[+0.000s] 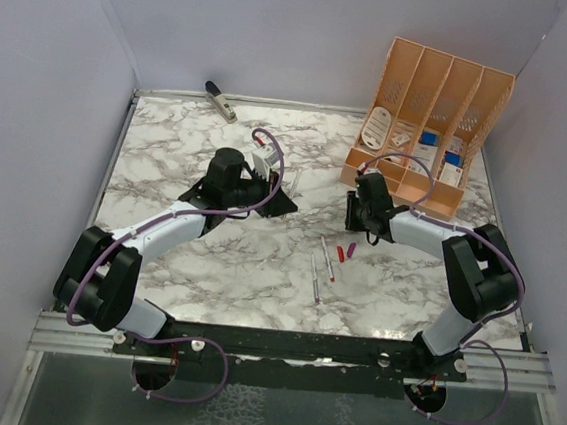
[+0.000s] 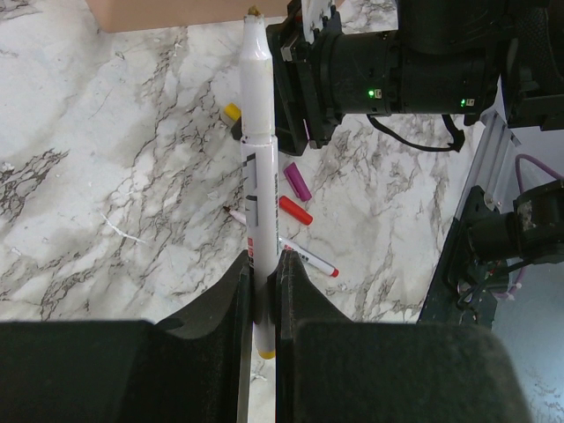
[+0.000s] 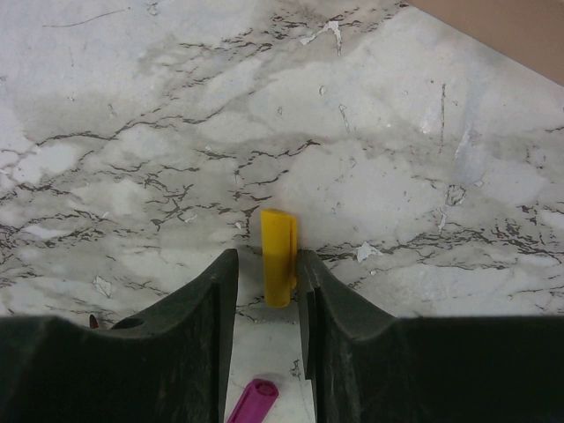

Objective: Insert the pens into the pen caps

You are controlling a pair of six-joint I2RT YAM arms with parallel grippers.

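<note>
Left gripper: clenched on a pen. The fingers pinch the barrel near its yellow-tipped rear end, and the rest of the barrel projects across the fingers with the nib pointing away toward the far side. The left arm reaches from its base at the near left corner diagonally to the middle of the tabletop, elbow low and wrist level.

Right gripper: released. Its fingers straddle the yellow cap, which stands just beside the right-hand finger, with a visible gap to the left-hand finger. The right arm folds back from its base at the near right, forearm running left, gripper pointing down at the tabletop just in front of the organiser.

In the left wrist view the pen's nib lies close to the right gripper's black body, with the yellow cap low beside the barrel.

A magenta cap lies on the marble just near of the right gripper, and a red cap lies beside it. Two loose pens lie close together on the tabletop between the arms, nearer the bases; one shows a red tip. A grey-black stapler lies at the far edge, well apart. The organiser, orange with upright dividers, stands in the far right corner and holds small items.
</note>
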